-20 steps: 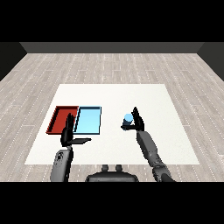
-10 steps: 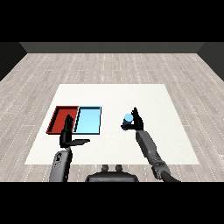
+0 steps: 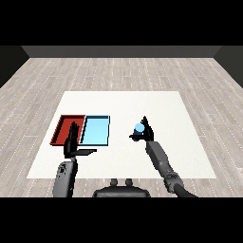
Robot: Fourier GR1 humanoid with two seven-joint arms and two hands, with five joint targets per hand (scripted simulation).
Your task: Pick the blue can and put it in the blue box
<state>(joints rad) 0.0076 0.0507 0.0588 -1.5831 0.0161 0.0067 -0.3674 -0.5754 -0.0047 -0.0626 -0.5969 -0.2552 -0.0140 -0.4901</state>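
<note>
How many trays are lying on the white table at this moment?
2. The red tray lies at the table's left, partly behind the left hand. The light blue tray lies directly to its right, beside it. None seems hidden.

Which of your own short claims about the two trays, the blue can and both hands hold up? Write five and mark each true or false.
1. The blue can is in the right hand, whose fingers curl round it. True.
2. The blue can lies inside the light blue tray. False: it is held to the right of that tray, apart from it.
3. The red tray lies left of the light blue tray, side by side with it. True.
4. The left hand holds a can. False: its fingers are straight and hold nothing.
5. The right hand is over the red tray. False: it is right of both trays.
</note>
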